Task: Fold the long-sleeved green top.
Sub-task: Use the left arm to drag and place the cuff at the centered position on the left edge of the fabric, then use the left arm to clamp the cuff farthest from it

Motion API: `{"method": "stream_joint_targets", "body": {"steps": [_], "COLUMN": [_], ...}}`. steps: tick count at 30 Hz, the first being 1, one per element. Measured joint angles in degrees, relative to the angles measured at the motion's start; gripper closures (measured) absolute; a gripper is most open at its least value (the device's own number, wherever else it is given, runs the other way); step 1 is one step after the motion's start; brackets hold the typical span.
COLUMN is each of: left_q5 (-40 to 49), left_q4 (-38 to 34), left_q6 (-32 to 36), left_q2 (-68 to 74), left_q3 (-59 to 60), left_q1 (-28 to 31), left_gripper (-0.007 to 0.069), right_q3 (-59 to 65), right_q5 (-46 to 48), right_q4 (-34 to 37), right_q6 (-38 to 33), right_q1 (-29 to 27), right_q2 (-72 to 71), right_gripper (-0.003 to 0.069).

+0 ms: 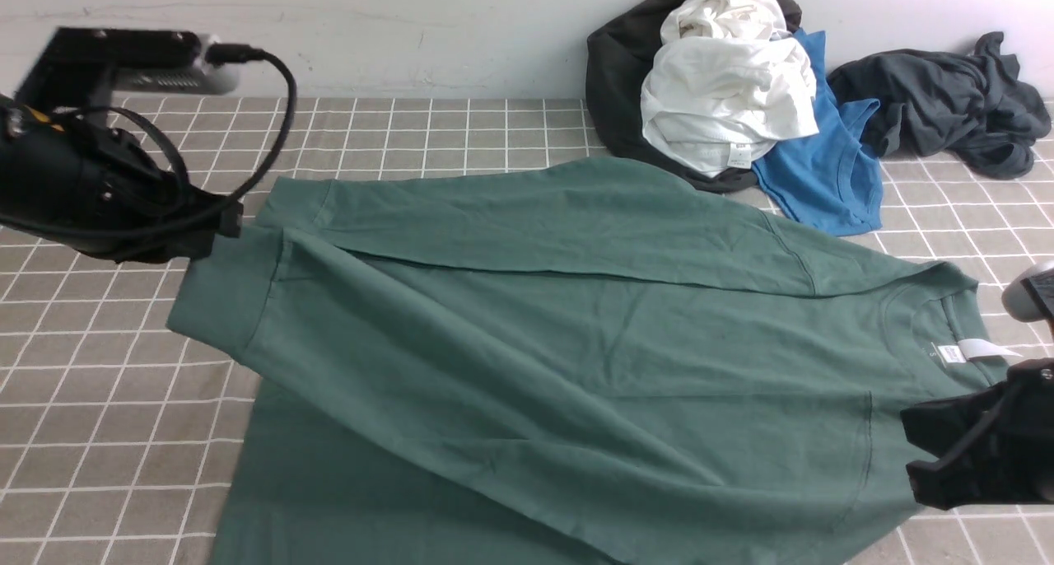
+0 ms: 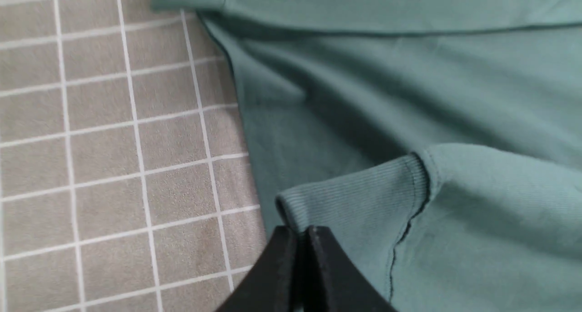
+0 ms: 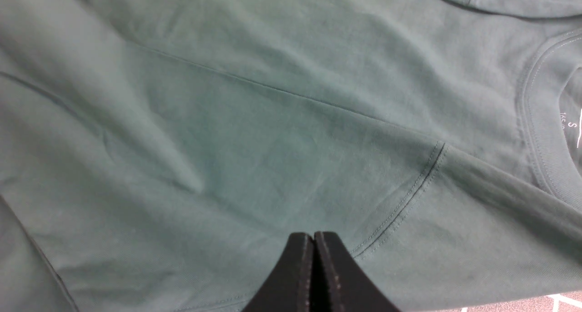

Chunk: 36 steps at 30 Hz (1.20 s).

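The green long-sleeved top (image 1: 576, 343) lies spread across the checked tablecloth, with its neck and white label (image 1: 972, 351) to the right. One sleeve is folded flat along the far edge. The other sleeve runs diagonally over the body. My left gripper (image 1: 218, 229) is shut on that sleeve's ribbed cuff (image 2: 354, 198) and holds it a little above the cloth; in the left wrist view the gripper (image 2: 298, 231) pinches the cuff edge. My right gripper (image 1: 910, 448) is shut at the top's near shoulder edge, and in the right wrist view (image 3: 313, 234) it sits beside the sleeve seam (image 3: 427, 166).
A pile of a black garment (image 1: 617, 79), a white garment (image 1: 725, 95) and a bright blue T-shirt (image 1: 832, 178) lies at the back right, touching the top's far edge. A dark charcoal garment (image 1: 947, 95) lies further right. The grey checked tablecloth (image 1: 99, 400) shows on the left.
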Motion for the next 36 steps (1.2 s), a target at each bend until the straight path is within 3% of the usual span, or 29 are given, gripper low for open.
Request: {"method": "stream_joint_targets", "body": {"steps": [3,8,10,14,24,26,30,36], "left_q5": [0.00,3.88,5.43,4.30,3.03,3.03,3.12,5.96], "left_q4": [0.37,1.88,3.48,6.86,8.98,9.37,11.13,11.42], "left_q6": [0.00,-0.27,-1.47,-5.40,-12.60,-14.49,-25.53,-29.78], "left_q2": [6.82,20.15,23.70,28.55,47.45,48.92,52.50,52.71], "left_q3": [-1.86,-10.60,-17.44,-28.34,-50.78,-52.23,-56.03,-56.87], "left_q1": [0.00,0.00,0.00,0.00,0.00,0.00,0.41,1.03], "left_gripper": [0.0617,0.0491,0.0377,0.0254,0.0232,0.0232,0.0232,0.0230], "right_q3": [0.00,0.00,0.00,0.00,0.00,0.00,0.00,0.00], "right_q5": [0.00,0.00,0.00,-0.07,-1.08,-1.08,-1.33,-1.35], "right_q4": [-0.01,0.28,0.28,0.28,0.34,0.15,-0.95,-1.12], "right_q6": [0.00,0.00,0.00,0.00,0.00,0.00,-0.12,-0.12], "right_q1": [0.00,0.00,0.00,0.00,0.00,0.00,0.00,0.00], "right_q2": [0.00,0.00,0.00,0.00,0.00,0.04,0.84,2.83], "right_gripper": [0.0669,0.0669,0.0669,0.0669,0.0669,0.0669,0.0669,0.0669]}}
